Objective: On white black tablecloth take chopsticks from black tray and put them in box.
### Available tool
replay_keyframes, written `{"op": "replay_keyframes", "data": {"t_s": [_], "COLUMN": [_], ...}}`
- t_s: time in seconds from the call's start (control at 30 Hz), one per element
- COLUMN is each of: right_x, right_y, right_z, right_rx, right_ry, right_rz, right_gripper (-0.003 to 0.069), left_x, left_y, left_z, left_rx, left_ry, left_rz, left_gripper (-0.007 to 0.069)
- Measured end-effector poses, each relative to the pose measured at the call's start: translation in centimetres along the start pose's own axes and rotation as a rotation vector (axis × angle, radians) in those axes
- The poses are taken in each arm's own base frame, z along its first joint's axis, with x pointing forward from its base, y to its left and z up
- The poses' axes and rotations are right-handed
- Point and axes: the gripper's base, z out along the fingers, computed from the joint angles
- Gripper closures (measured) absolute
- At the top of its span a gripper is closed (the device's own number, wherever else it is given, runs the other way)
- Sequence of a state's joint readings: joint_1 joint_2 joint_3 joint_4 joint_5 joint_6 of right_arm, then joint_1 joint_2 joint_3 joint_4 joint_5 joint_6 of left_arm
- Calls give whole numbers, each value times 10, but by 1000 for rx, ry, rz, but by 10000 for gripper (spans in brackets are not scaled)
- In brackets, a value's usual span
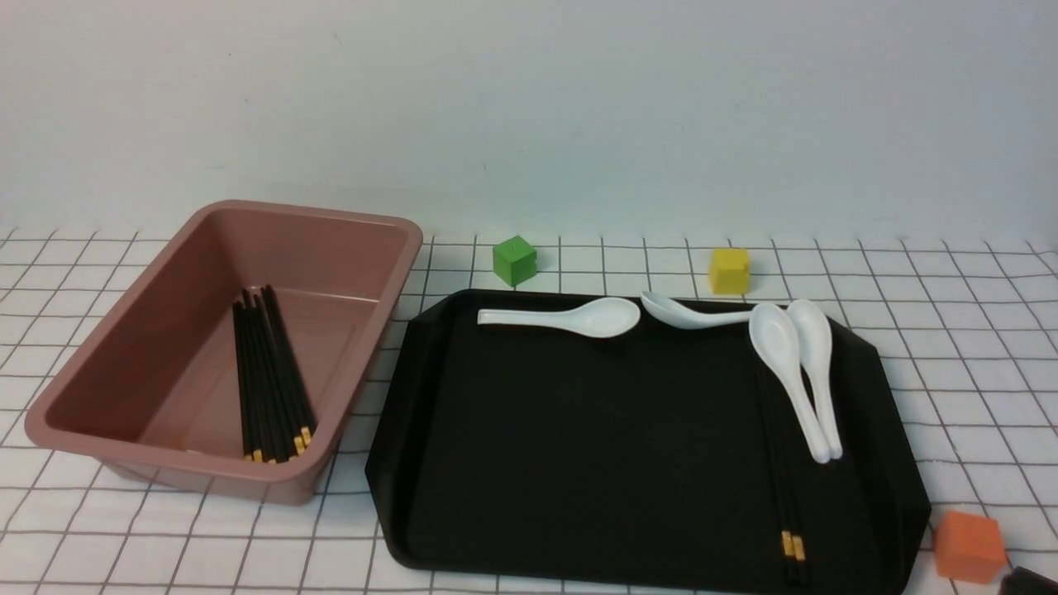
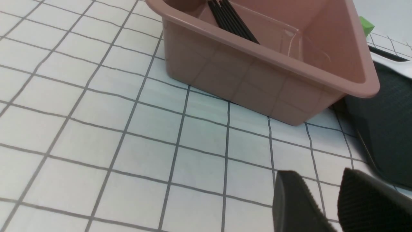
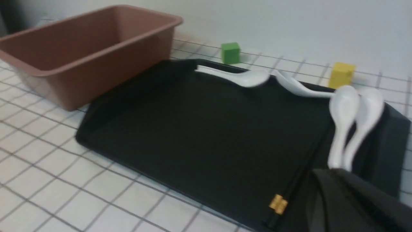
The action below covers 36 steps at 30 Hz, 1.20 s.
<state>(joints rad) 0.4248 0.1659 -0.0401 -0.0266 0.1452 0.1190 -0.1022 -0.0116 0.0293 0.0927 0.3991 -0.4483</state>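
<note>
front view: last chopsticks (image 1: pixel 791 545) on tray (image 1: pixel 579 463), rest in box (image 1: pixel 347 248). right tool (image 3: pixel 344 196) off the tray, by the orange cube, can't tell its opening; left tool (image 2: pixel 317 185) open, empty.

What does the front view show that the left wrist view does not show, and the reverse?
Only the front view: the yellow cube, the orange cube and a pair of chopsticks on the tray. Only the left wrist view: the left fingers, over the tablecloth. Both: the box with its bundle of chopsticks, the green cube, the tray and the tablecloth.
</note>
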Motion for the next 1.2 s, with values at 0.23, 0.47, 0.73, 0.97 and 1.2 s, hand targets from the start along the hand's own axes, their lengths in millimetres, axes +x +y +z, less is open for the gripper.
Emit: {"op": "replay_keyframes", "data": {"t_s": [0.23, 0.47, 0.73, 0.97, 1.2], "right_x": [31, 30, 30, 30, 30], "right_y": [-15, -19, -20, -20, -20], "right_z": [-9, -13, -13, -13, -13], "right_rx": [214, 315, 321, 321, 321], "right_ry": [105, 74, 74, 74, 74], "right_rz": [49, 70, 71, 71, 71], "right_gripper": [634, 624, 618, 614, 604], "left_x": [0, 0, 0, 0, 0], "left_y": [0, 0, 0, 0, 0], "left_z": [0, 0, 0, 0, 0], "left_rx": [0, 0, 0, 0, 0], "left_ry": [0, 0, 0, 0, 0], "left_rz": [0, 0, 0, 0, 0], "left_gripper": [388, 388, 388, 388, 388]}}
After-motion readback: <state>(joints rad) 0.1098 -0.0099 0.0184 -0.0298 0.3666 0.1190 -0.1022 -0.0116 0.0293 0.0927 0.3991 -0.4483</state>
